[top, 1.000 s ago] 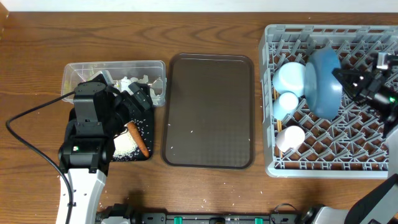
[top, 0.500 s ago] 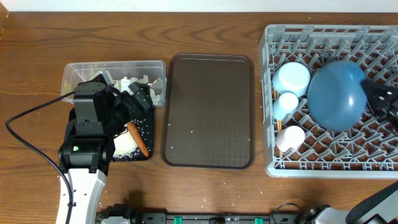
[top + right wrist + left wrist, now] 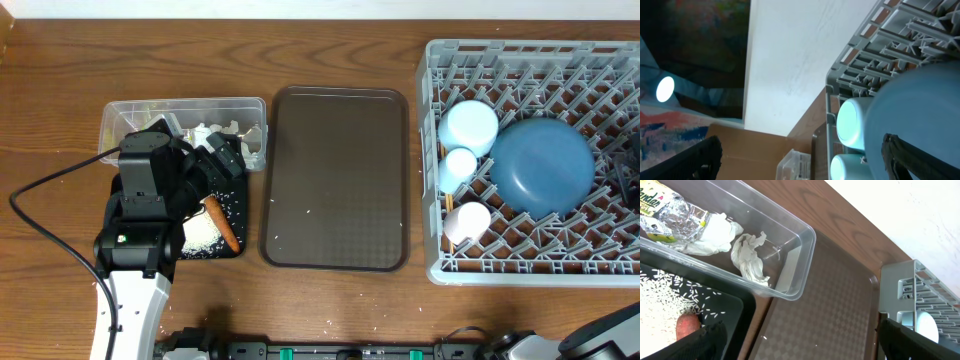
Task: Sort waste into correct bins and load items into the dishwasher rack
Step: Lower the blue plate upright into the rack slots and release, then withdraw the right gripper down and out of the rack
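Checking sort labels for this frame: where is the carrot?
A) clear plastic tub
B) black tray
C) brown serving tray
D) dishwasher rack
B: the orange carrot lies in the black tray among the rice grains. The clear tub beside it holds only the crumpled tissue and the wrappers.

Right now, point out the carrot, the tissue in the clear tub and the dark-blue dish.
carrot [image 3: 221,224]: overhead, middle of its length.
tissue [image 3: 751,260]: left wrist, centre of the crumpled wad.
dish [image 3: 541,165]: overhead, centre of its round face.
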Controlling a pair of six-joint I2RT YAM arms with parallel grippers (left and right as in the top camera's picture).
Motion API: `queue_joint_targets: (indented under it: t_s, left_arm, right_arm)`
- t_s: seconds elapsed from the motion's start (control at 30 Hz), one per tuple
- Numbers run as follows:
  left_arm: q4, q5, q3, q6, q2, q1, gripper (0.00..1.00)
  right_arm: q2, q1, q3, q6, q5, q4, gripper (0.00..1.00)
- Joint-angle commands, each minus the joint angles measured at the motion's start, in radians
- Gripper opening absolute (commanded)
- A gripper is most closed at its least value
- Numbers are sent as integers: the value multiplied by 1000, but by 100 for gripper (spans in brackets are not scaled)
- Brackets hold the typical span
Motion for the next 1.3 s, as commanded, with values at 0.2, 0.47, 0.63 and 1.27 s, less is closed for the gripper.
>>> queue_joint_targets:
  t_s: [0.2, 0.47, 0.63, 1.27]
  left_arm:
    - [-3, -6, 0, 18, 3, 3, 98]
    - [-3, -6, 0, 18, 3, 3, 98]
    - [-3, -6, 0, 18, 3, 3, 98]
    - [-3, -6, 0, 18, 3, 3, 98]
  right_arm:
    - [3, 51, -4, 18, -32, 100, 99]
    - [-17, 230, -4, 480, -128, 760, 99]
    - [-17, 298, 3, 940, -128, 1404, 99]
    - [-315, 420, 15, 1160, -121, 1625, 99]
